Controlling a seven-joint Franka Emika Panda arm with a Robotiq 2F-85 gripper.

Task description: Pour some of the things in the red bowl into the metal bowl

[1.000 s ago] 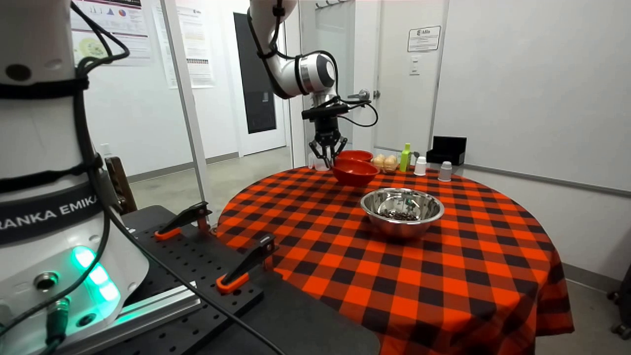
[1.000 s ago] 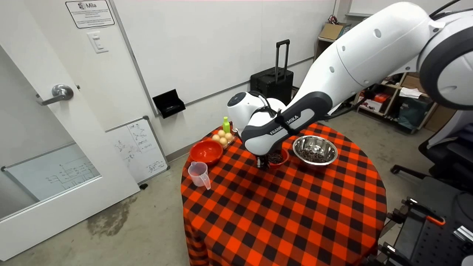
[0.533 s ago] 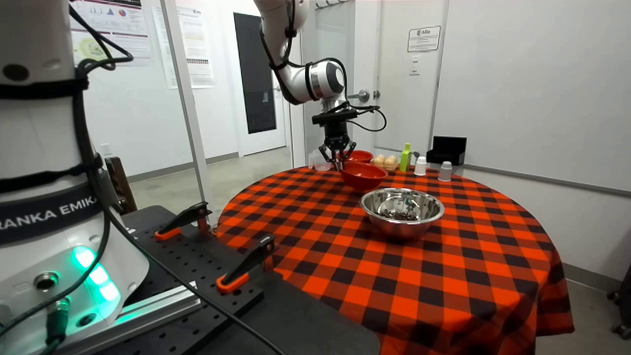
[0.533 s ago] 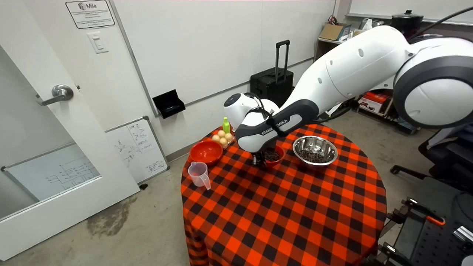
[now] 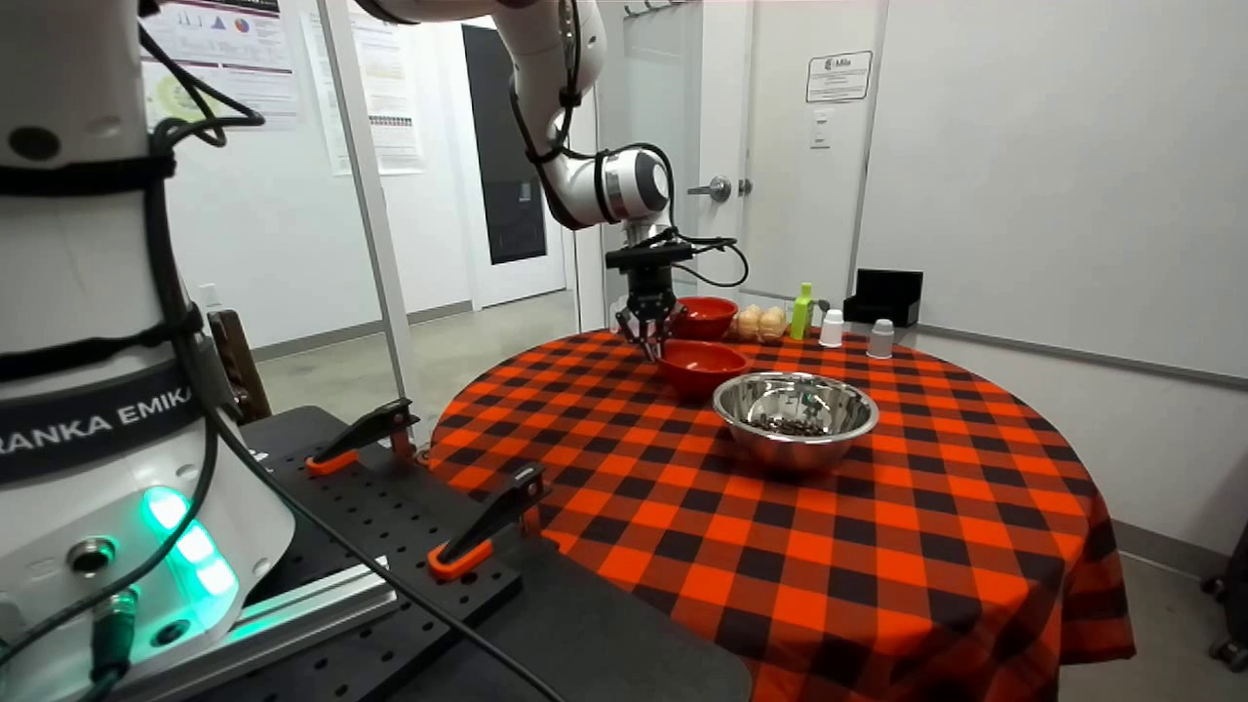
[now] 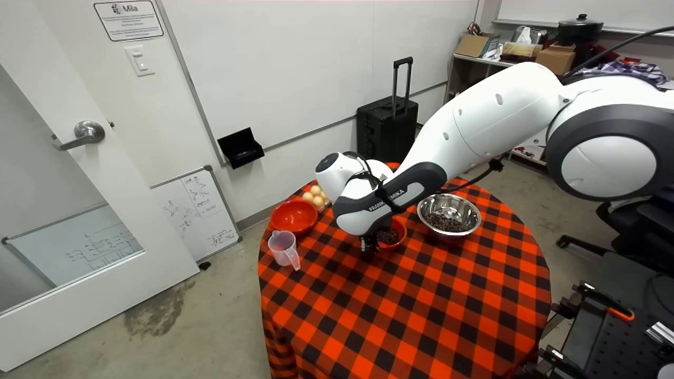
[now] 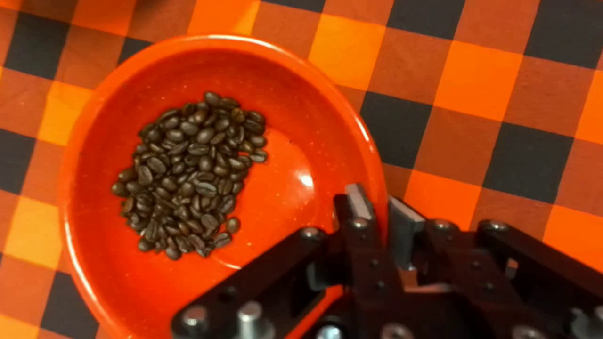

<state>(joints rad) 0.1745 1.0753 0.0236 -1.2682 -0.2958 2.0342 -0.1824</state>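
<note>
The red bowl (image 5: 694,382) holds dark coffee beans (image 7: 188,179). My gripper (image 5: 655,351) is shut on its rim, one finger inside and one outside, as the wrist view shows (image 7: 380,212). The bowl is level and low; I cannot tell whether it touches the checked cloth. In an exterior view my arm partly hides the red bowl (image 6: 402,232) and the gripper (image 6: 369,243). The shiny metal bowl (image 5: 795,447) stands close beside it and also holds dark beans; it shows in the other exterior picture too (image 6: 461,202). It is out of the wrist view.
Another red bowl (image 6: 294,217) stands at the back near a clear measuring cup (image 6: 284,247). Eggs (image 5: 760,322), a green bottle (image 5: 801,310) and white cups (image 5: 832,329) (image 5: 880,338) line the far edge. The round table's edge (image 6: 260,263) lies beyond the measuring cup.
My gripper and the red bowl first shifted slightly sideways, then came down toward the table. The beans stay in the bowl. The metal bowl has not moved.
</note>
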